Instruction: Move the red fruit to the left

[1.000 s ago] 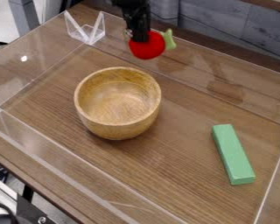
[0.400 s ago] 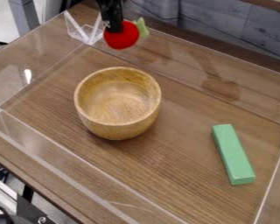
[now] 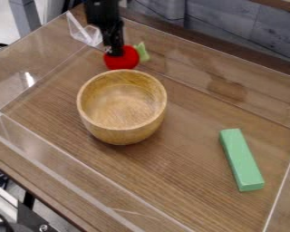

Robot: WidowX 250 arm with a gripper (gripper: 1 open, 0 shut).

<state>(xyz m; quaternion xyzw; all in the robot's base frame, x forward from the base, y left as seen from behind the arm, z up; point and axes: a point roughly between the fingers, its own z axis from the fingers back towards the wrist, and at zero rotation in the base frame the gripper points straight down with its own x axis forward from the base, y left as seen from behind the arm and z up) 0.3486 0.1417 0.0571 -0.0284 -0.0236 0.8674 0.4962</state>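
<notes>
Now gripper (image 3: 116, 53) was clamped on red fruit (image 3: 122, 58), low behind wooden bowl (image 3: 122, 107); best to settle it on table, then release.

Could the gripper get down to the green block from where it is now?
Probably yes. The green block lies flat on bare wood with nothing over or beside it. But the gripper is shut on the red fruit beyond the wooden bowl, so it must release first.
</notes>
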